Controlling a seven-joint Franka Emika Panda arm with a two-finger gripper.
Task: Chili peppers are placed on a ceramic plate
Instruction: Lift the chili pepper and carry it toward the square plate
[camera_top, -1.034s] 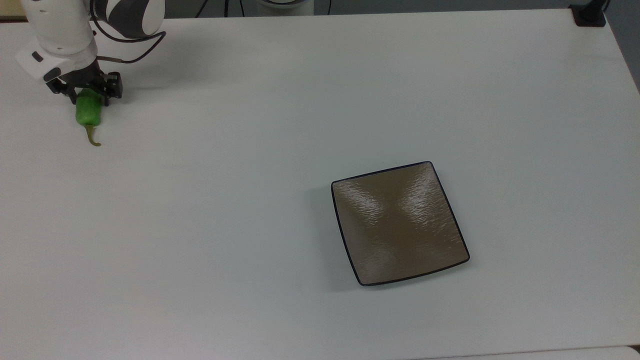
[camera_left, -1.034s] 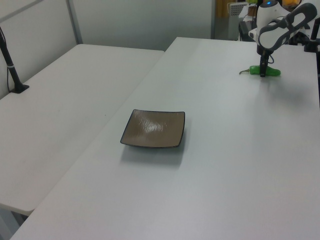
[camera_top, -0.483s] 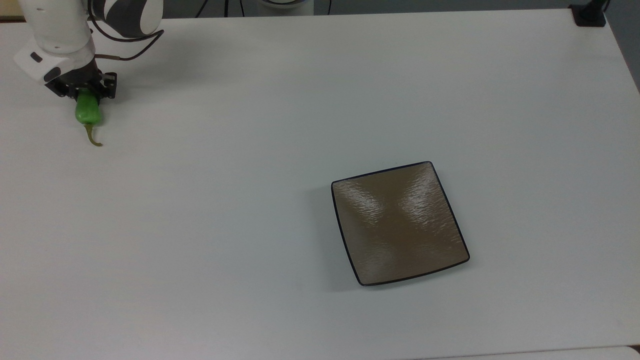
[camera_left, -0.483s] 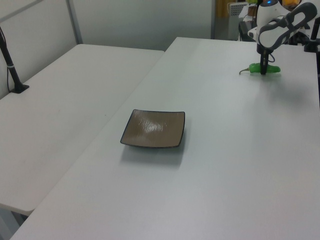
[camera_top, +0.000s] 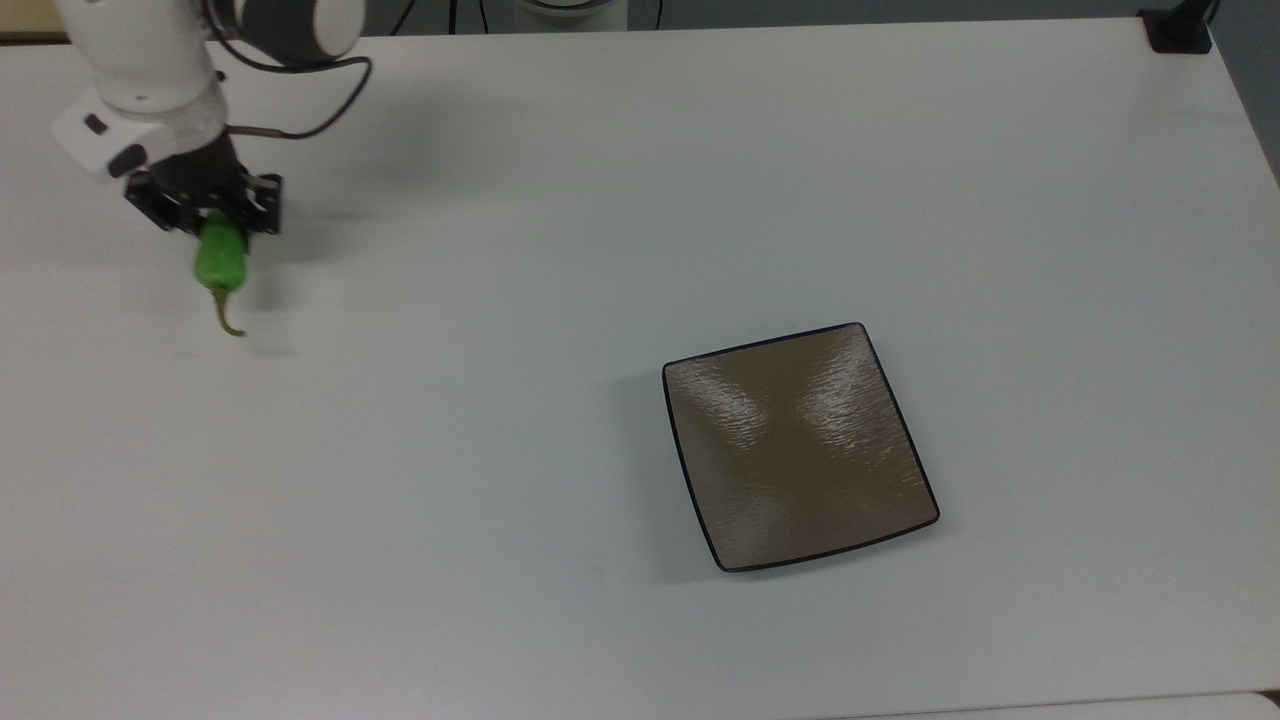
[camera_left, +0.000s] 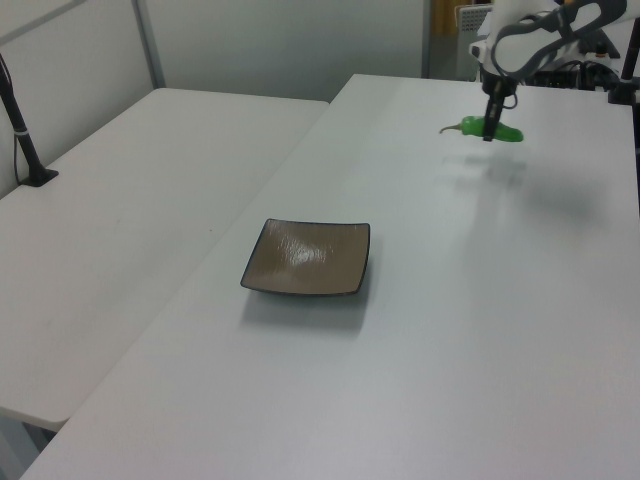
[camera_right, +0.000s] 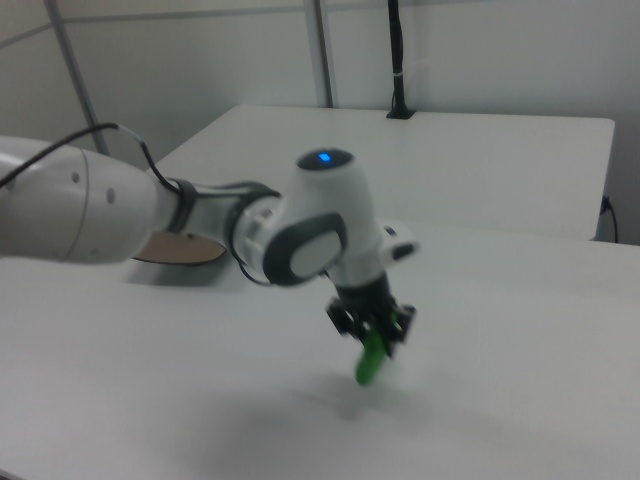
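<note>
While jaws clench chili pepper (camera_top: 221, 259) above surface, well apart from ceramic plate (camera_top: 798, 445): pickup done, carry and placing left.

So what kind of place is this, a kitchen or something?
More likely a robotics lab or test room than a kitchen: plain white tables pushed together, bare partition walls, and a robot arm whose end effector holds a green chili pepper in the air, away from a lone brown ceramic plate.
</note>
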